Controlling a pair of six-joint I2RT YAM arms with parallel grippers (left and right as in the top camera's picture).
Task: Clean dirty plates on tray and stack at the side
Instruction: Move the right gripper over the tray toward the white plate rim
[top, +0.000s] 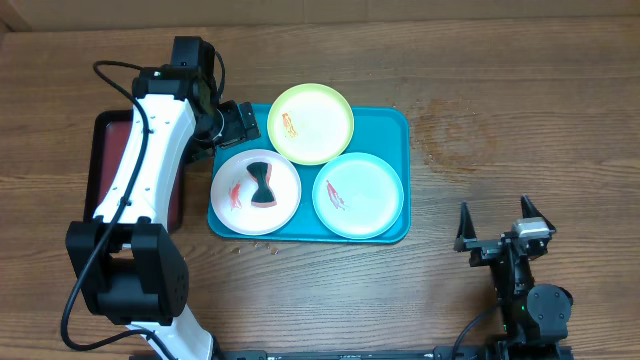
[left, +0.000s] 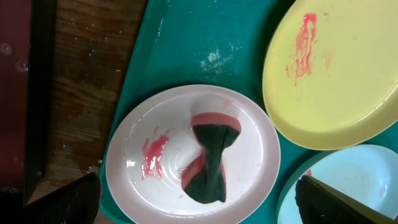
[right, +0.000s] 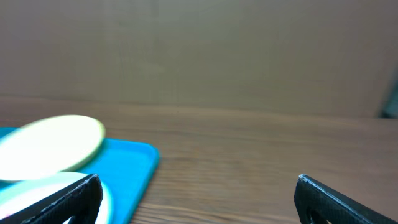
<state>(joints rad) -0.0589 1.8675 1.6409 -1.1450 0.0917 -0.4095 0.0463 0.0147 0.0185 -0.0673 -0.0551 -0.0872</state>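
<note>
Plainly, the yellow-green plate, white plate and mint-rimmed plate sit red-smeared on the tray; a soft dark sponge lies on the white plate; the left tool hovers near it, jaws wide, empty; the right tool sits wide and empty over the desk, well apart; the plates look light, stiff and slick, so pinching a rim seems best.

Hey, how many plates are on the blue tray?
3. The yellow-green plate sits at the tray's far edge, the white plate at its left with a sponge on it, the pale mint plate at its right. None seems hidden.
</note>
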